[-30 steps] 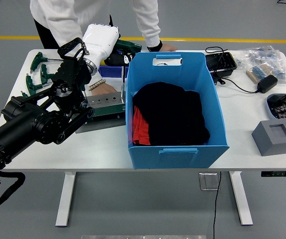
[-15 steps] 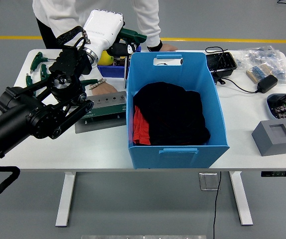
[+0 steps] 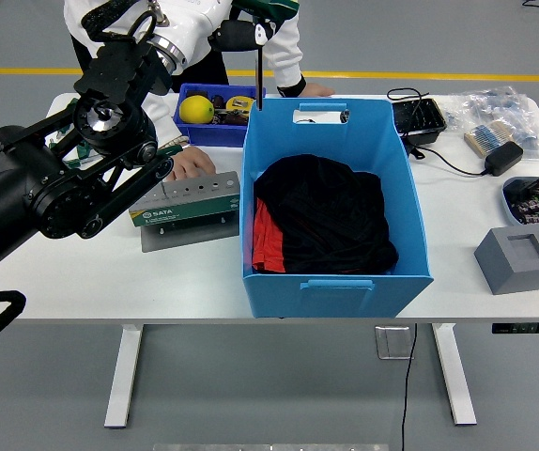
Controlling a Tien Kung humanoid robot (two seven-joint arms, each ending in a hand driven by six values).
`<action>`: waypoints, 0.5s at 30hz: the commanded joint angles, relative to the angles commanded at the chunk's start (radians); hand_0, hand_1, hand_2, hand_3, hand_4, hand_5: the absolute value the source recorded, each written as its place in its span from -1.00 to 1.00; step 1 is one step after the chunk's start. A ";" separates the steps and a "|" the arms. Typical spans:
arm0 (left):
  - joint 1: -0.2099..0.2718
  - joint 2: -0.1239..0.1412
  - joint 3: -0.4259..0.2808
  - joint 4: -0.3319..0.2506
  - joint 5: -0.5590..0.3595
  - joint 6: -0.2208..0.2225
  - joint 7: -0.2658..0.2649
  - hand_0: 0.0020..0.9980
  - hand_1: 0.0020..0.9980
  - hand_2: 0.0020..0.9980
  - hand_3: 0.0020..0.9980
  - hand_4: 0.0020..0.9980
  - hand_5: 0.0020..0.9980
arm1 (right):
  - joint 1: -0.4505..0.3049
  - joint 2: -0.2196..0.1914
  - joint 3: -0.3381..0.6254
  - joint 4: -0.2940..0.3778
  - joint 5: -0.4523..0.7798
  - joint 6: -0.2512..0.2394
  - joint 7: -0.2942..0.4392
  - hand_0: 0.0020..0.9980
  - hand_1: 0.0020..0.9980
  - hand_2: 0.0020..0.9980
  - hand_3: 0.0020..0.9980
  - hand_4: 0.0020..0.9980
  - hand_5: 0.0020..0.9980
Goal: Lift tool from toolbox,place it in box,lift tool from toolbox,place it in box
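Observation:
My left hand point(image 3: 238, 34), white with dark fingers, is raised at the top of the head view and is shut on a green-handled tool point(image 3: 275, 7). The tool's thin metal shaft point(image 3: 258, 80) hangs down above the far left corner of the blue box point(image 3: 410, 225). The box holds black cloth point(image 3: 326, 216) and something red point(image 3: 262, 240). The green toolbox point(image 3: 187, 199) lies on a grey plate left of the box. A person's hand point(image 3: 192, 162) rests on the table against the toolbox. My right hand is out of view.
A small blue bin point(image 3: 215, 132) with a yellow ball point(image 3: 197, 109) stands behind the toolbox. Green-handled tools point(image 3: 70, 155) lie at the far left, partly hidden by my arm. A black tray point(image 3: 418, 119), a power adapter point(image 3: 506, 157) and a grey block point(image 3: 519, 258) lie at the right.
My left hand has risen and moved right with the tool, from just above the toolbox to above the box's far left corner. The toolbox now shows in full.

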 joint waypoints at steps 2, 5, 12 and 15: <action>0.002 0.001 0.001 -0.043 -0.045 0.004 -0.001 -0.72 -1.00 -0.97 -0.85 0.34 -0.11 | 0.000 0.000 -0.001 0.000 0.002 -0.001 0.001 0.36 0.34 0.49 0.19 0.60 0.48; 0.001 0.003 0.032 -0.083 -0.158 -0.008 -0.009 -0.72 -1.00 -0.97 -0.85 0.34 -0.11 | 0.001 0.000 -0.001 0.000 0.003 -0.001 0.001 0.36 0.34 0.49 0.19 0.60 0.48; -0.014 -0.013 0.152 -0.102 -0.356 -0.085 -0.041 -0.72 -1.00 -0.97 -0.85 0.34 -0.11 | 0.003 -0.001 -0.001 0.000 0.003 -0.002 0.001 0.36 0.34 0.49 0.18 0.60 0.48; -0.020 -0.025 0.217 -0.077 -0.410 -0.104 -0.052 -0.72 -1.00 -0.97 -0.85 0.34 -0.11 | 0.005 -0.001 -0.001 0.000 0.005 -0.003 0.001 0.36 0.34 0.49 0.18 0.60 0.48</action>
